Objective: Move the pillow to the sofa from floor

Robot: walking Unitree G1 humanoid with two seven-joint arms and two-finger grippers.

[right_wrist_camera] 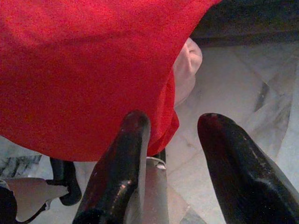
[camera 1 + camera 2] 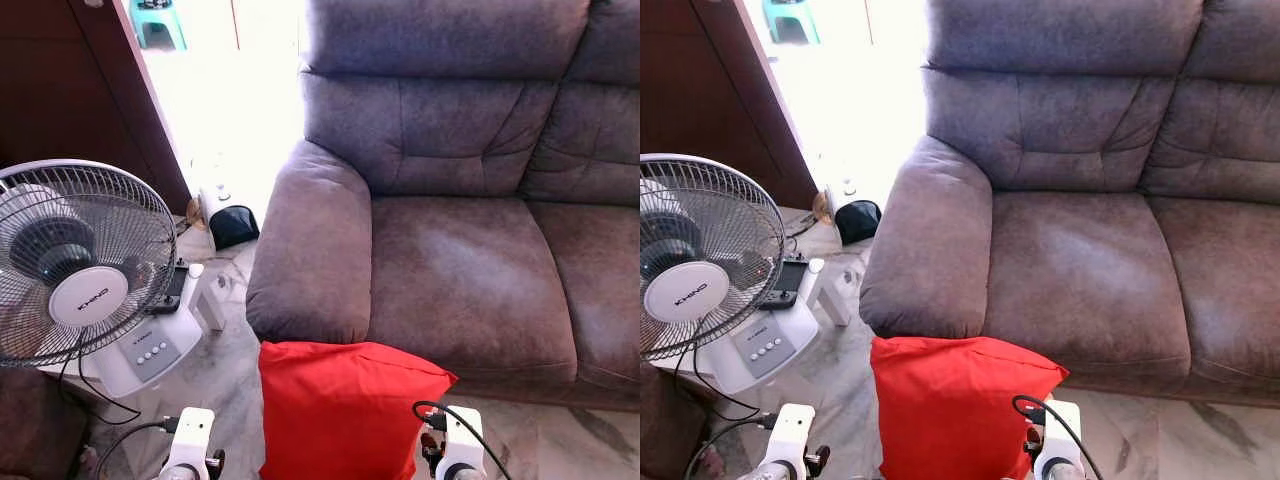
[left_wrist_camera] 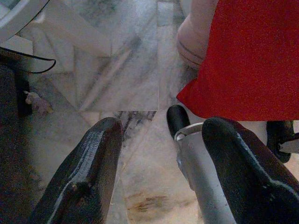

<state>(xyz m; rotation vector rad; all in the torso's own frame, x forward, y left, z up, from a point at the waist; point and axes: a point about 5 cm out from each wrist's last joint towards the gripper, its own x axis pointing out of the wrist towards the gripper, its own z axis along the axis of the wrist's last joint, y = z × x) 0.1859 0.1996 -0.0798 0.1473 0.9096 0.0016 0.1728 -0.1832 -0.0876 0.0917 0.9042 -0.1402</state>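
Red pillow (image 2: 340,410) upright before grey sofa (image 2: 460,260), lower edge cut off, left gripper (image 3: 161,140) and right gripper (image 1: 173,135) spread beside it, grip unclear

Both arms are held low and forward, their white wrists showing at the bottom of the head views, the left wrist (image 2: 188,440) with a black cable looping off to its outer side, the right wrist (image 2: 460,440) with a black cable arching over its top.

The left hand (image 3: 161,140) has its two black fingers (image 3: 93,172) spread wide apart, pointing downward, with nothing between them. The hand's own silver body shows beside one finger.

The right hand (image 1: 173,140) likewise has its fingers (image 1: 119,163) parted, angled downward, gripping nothing. One finger is close beside the red fabric; whether it touches I cannot tell.
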